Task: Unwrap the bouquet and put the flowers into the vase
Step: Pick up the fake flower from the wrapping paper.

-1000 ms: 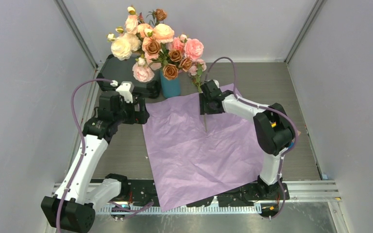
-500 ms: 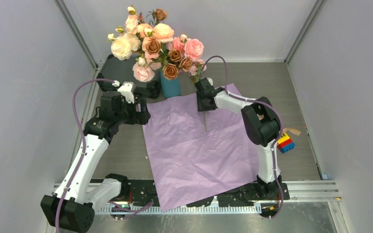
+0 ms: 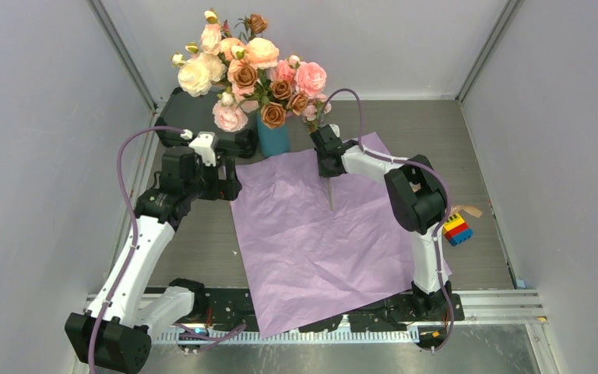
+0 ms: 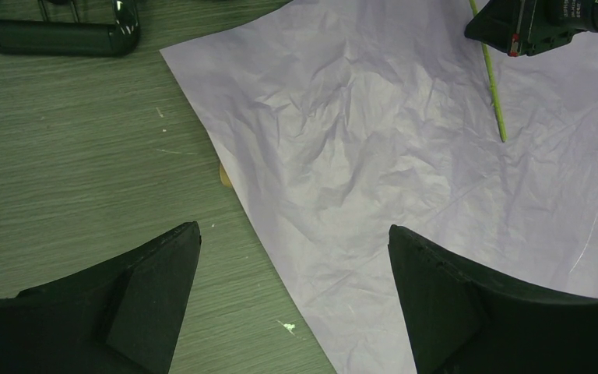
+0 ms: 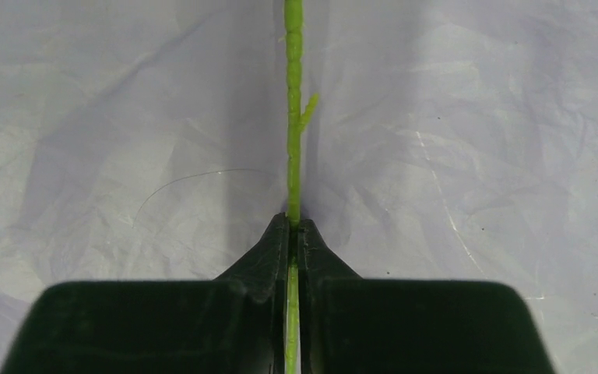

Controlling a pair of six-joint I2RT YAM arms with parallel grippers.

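The teal vase (image 3: 272, 139) stands at the back of the table with several pink, cream and brown flowers (image 3: 258, 66) in it. The bouquet's lilac paper (image 3: 319, 234) lies unfolded and flat. One flower's thin green stem (image 3: 330, 195) lies on the paper, its head pointing toward the vase. My right gripper (image 3: 326, 167) is shut on that stem (image 5: 293, 117), with the jaws (image 5: 293, 222) pinching it. The left gripper (image 3: 226, 181) hovers open over the paper's left edge (image 4: 233, 179), its fingers (image 4: 294, 230) holding nothing. The stem (image 4: 494, 93) also shows in the left wrist view.
A black frame (image 3: 202, 125) sits behind the left gripper, beside the vase. A stack of coloured toy blocks (image 3: 458, 228) and a tan strip (image 3: 471, 210) lie at the paper's right edge. Grey walls close in on three sides.
The right gripper slid a little left and back along the stem and closed on it. Its elbow folded inward, uncovering the coloured blocks. The left arm stayed put.
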